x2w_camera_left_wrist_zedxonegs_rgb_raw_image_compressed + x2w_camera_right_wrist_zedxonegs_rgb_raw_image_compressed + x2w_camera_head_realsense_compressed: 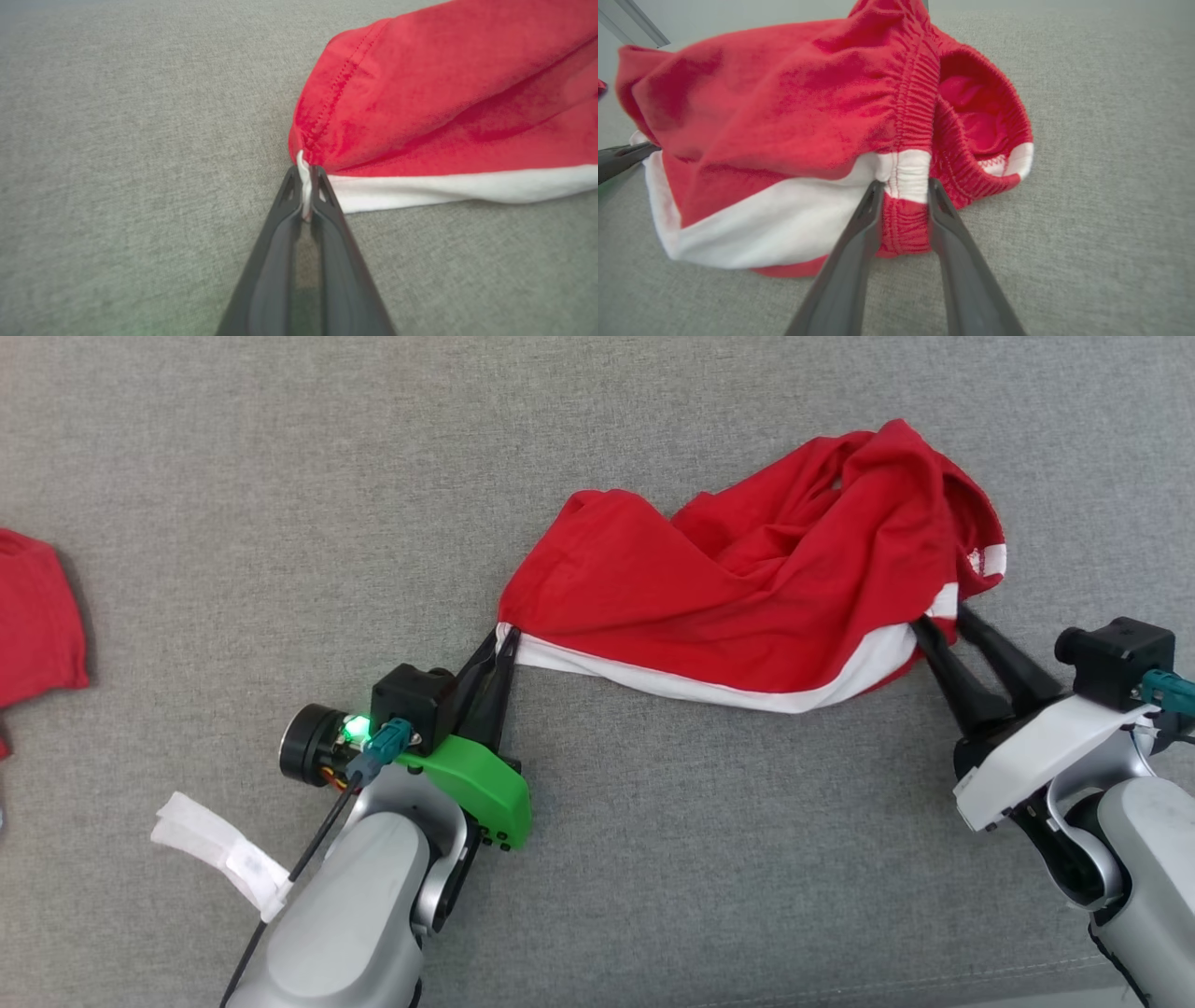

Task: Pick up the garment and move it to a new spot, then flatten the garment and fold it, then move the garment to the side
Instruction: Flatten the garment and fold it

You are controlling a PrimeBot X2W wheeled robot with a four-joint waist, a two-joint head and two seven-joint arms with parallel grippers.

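Note:
The garment (747,588), red with a white band along one edge, lies crumpled on the grey cloth surface (233,476). My left gripper (504,637) is shut on its left corner. The left wrist view shows the white hem pinched between the fingertips of the left gripper (306,175), with the garment (444,102) spreading to the right. My right gripper (943,621) is at the garment's right end. In the right wrist view the right gripper (906,184) straddles the gathered elastic waistband of the garment (784,107), its fingers touching the cloth on both sides. Whether they clamp it I cannot tell.
Another red cloth (37,616) lies at the far left edge of the surface. A white strap (224,854) hangs off my left forearm. One dark finger of the left gripper (621,156) pokes in at the left of the right wrist view.

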